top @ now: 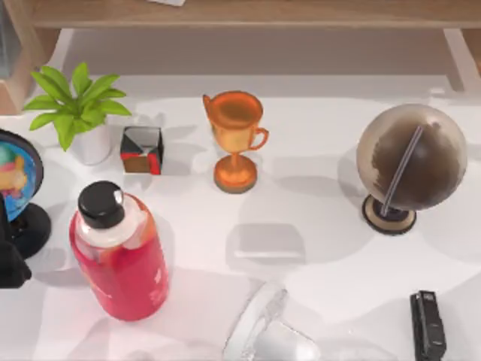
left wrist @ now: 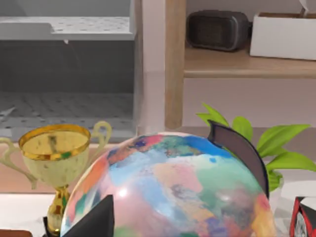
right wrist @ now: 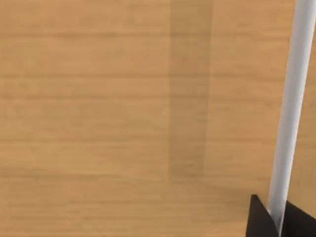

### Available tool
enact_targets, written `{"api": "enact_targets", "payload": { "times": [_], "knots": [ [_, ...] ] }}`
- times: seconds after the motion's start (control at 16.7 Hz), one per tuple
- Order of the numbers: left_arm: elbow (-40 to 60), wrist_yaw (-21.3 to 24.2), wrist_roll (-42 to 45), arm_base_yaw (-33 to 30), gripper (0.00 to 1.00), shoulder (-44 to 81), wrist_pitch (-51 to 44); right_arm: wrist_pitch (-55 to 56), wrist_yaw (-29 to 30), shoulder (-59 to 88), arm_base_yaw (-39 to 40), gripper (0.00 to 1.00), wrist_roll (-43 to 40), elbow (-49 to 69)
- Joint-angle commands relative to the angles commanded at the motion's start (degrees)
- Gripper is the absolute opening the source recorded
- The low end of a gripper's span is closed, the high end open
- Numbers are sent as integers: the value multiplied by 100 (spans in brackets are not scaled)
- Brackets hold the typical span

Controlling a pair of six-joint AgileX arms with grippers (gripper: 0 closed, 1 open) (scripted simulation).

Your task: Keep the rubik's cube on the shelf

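The rubik's cube lies on the table, just right of the plant.

The shelf (top: 248, 12) runs along the far edge of the table (top: 316, 218), its long board stretching from left to right, with a wooden side support at the far left. In the left wrist view the board carries a dark heater (left wrist: 217, 29) and a white box (left wrist: 284, 35) side by side.

The right gripper (right wrist: 276, 217) is close against a light-brown wooden surface whose grain runs across the right wrist view, and a white strip (right wrist: 291, 108) crosses in front of that wood. Whether this gripper grips anything I cannot tell.

The left gripper (left wrist: 160, 163) is parked at the table's left edge. Its 2 fingers (left wrist: 239, 148) are spread wide and grip nothing, and the coloured globe (left wrist: 168, 197) sits just beyond them.

On the table stand:
- a plant (top: 75, 105) at the far left;
- the black, red and grey rubik's cube (top: 141, 150) just beside the plant;
- an orange trophy (top: 237, 139) upright near the middle;
- a brown globe (top: 412, 158) on the right;
- a red bottle (top: 120, 252) with a black cap at the near left;
- a black stapler (top: 428, 323) at the near right.
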State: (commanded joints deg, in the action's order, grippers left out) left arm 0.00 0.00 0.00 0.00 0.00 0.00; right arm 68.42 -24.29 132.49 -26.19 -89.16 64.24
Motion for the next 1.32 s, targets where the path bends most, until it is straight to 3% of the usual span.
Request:
{"api": "enact_targets", "payload": {
  "times": [0.3, 0.72, 1.32],
  "knots": [
    [0, 0, 0, 0, 100, 0, 0, 517, -208, -404, -240, 0, 0, -927],
    [0, 0, 0, 0, 100, 0, 0, 648, -272, -495, -275, 0, 10, -1140],
    [0, 0, 0, 0, 100, 0, 0, 1412, -742, -1020, -754, 0, 18, -2446]
  ]
}}
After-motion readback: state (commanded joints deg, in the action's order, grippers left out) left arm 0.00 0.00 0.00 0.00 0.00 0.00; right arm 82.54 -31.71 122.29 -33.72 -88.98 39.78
